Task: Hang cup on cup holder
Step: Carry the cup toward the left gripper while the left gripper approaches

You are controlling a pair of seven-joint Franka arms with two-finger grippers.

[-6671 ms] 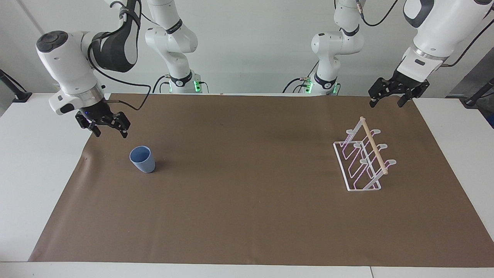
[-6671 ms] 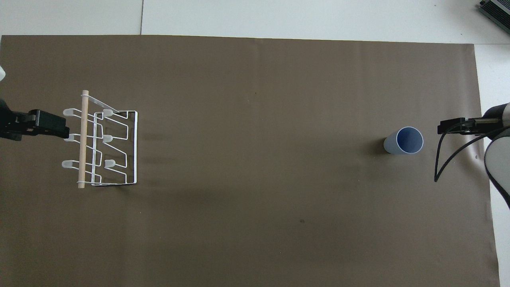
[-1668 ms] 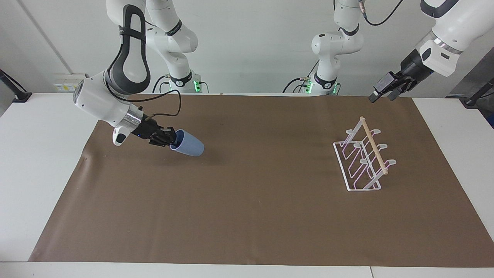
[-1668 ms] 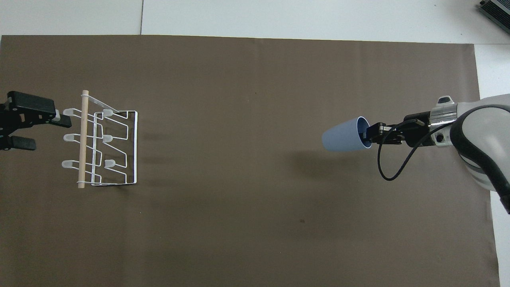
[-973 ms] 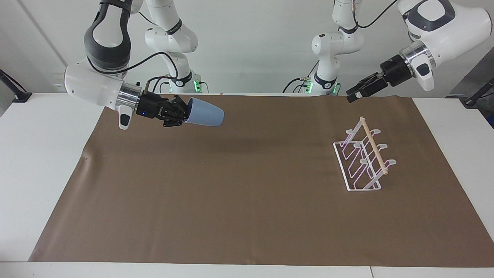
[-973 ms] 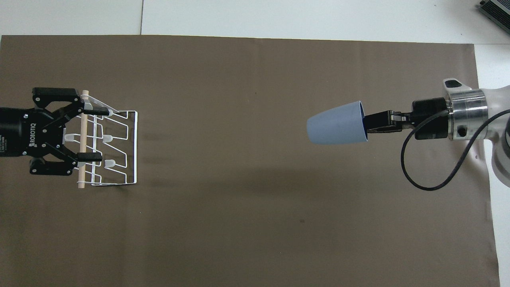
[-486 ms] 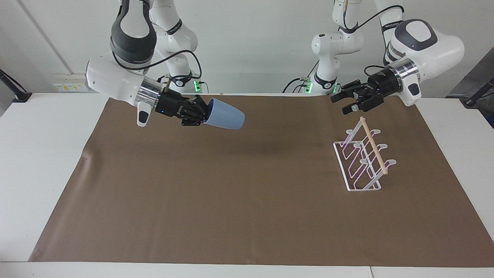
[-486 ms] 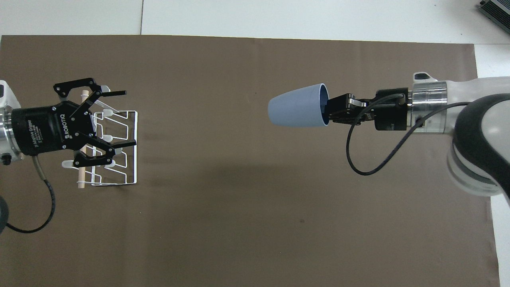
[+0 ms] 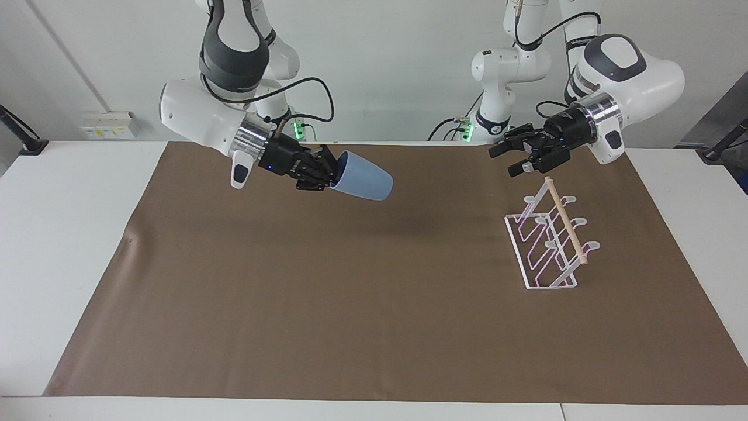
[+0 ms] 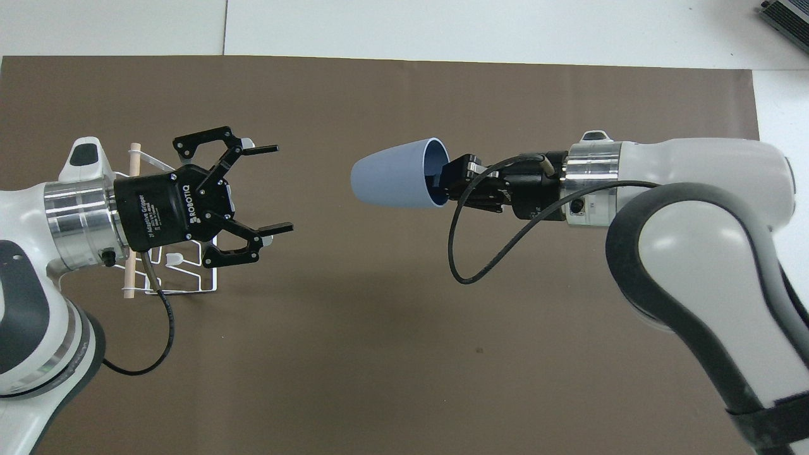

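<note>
The light-blue cup (image 9: pixel 363 179) is held sideways in the air over the mat, its base pointing toward the left arm's end of the table. My right gripper (image 9: pixel 331 176) is shut on its rim, one finger inside; it also shows in the overhead view (image 10: pixel 452 181) with the cup (image 10: pixel 395 174). The white wire cup holder (image 9: pixel 549 245) with its wooden dowel stands on the mat toward the left arm's end. My left gripper (image 9: pixel 503 162) is open and empty, in the air near the holder. In the overhead view it (image 10: pixel 282 188) covers much of the holder (image 10: pixel 189 289).
A brown mat (image 9: pixel 350 304) covers most of the white table (image 9: pixel 58 245). A grey device (image 10: pixel 787 16) sits at the table's corner farthest from the robots, at the right arm's end.
My right gripper has carried the cup further toward the middle of the table. My left gripper, still open, has moved from over the holder toward the cup.
</note>
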